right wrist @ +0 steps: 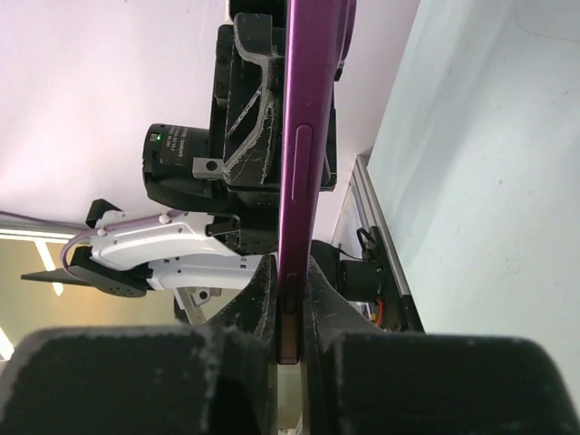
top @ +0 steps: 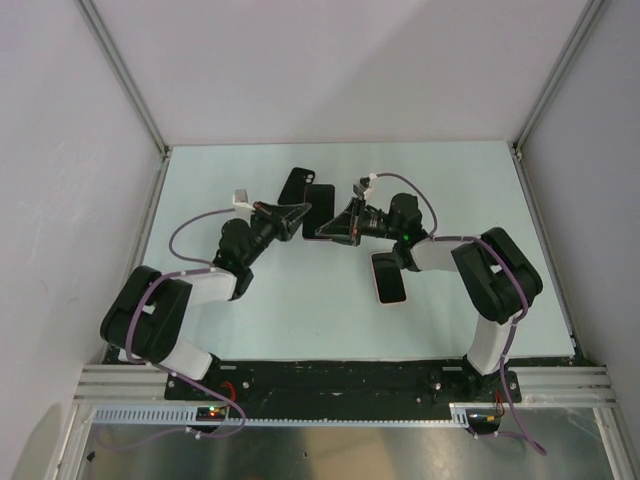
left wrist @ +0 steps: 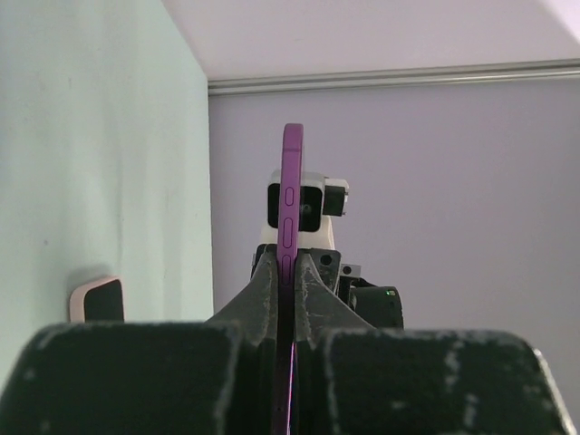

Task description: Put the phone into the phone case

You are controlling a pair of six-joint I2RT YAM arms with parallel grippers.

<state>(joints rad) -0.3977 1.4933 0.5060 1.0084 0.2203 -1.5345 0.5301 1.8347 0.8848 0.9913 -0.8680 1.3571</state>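
Observation:
A purple phone is held flat above the table's middle, clamped from both sides. My left gripper is shut on its left end. In the left wrist view the phone rises edge-on out of the gripper. My right gripper is shut on the other end. In the right wrist view the phone's edge runs up from the gripper. A pink-rimmed dark phone lies flat under the right arm and also shows in the left wrist view.
A black flat slab, a case or phone, lies on the table just behind the held phone. The pale green table is walled by grey panels at the back and sides. The arm bases sit on the near rail.

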